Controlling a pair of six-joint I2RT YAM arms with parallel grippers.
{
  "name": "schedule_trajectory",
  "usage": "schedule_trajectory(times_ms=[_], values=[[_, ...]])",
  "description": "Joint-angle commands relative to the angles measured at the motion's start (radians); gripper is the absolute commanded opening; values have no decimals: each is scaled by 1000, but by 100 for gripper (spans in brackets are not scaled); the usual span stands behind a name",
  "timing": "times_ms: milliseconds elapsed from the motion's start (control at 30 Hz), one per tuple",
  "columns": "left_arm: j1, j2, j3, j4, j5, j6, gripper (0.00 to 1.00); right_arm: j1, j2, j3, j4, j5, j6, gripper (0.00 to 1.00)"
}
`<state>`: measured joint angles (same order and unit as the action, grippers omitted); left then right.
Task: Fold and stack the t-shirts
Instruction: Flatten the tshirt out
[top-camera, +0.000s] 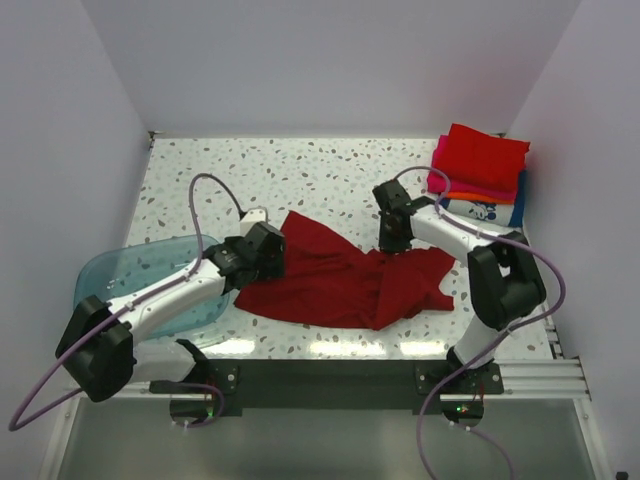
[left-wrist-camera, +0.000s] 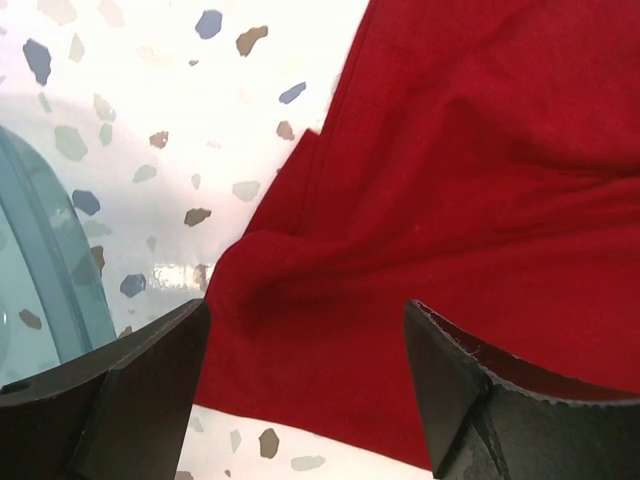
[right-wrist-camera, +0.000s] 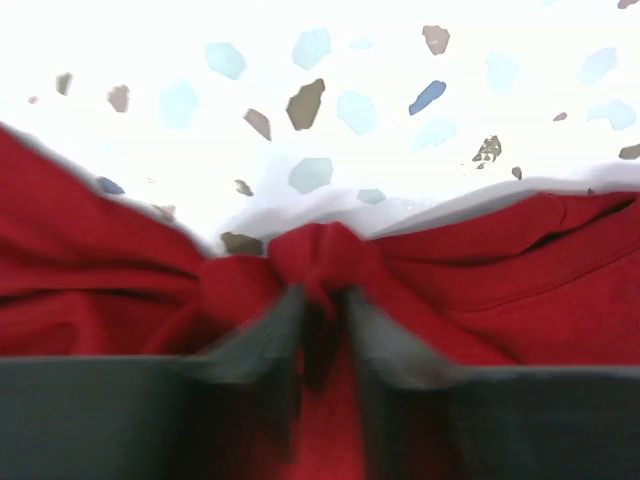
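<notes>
"Since you can't see from back there, I'll tell you. The dark red shirt (top-camera: 340, 285) lies crumpled on the speckled table (top-camera: 300, 170), near the front, in the middle."

"Is anything holding it?"

"The right gripper (right-wrist-camera: 322, 300) pinches a bunch of cloth at the shirt's far right edge. The left gripper (left-wrist-camera: 305, 335) hangs over the left edge, fingers (left-wrist-camera: 140, 390) wide apart, holding nothing."

"And the other shirts?"

"A pile of folded shirts (top-camera: 480, 165) sits in the far right corner, bright red on top. A blue tub (top-camera: 130, 270) sits at the left, by the left arm."
</notes>
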<state>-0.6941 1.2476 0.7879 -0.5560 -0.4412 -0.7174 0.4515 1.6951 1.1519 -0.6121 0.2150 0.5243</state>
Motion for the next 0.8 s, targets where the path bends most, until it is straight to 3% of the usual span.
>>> schedule_trajectory(times_ms=[0, 33, 233, 433, 767], values=[[-2, 24, 72, 64, -1, 47, 83, -8, -35, 5, 17, -15, -7, 16], [-2, 48, 85, 79, -2, 59, 83, -8, -96, -12, 20, -16, -6, 0], [-2, 246, 250, 146, -4, 110, 83, -5, -397, -202, -43, -34, 36, 0], [16, 522, 465, 133, -138, 157, 81, 18, -652, -412, -144, -69, 111, 0], [90, 785, 723, 177, -194, 165, 72, 59, -874, -429, -301, -104, 169, 0]])
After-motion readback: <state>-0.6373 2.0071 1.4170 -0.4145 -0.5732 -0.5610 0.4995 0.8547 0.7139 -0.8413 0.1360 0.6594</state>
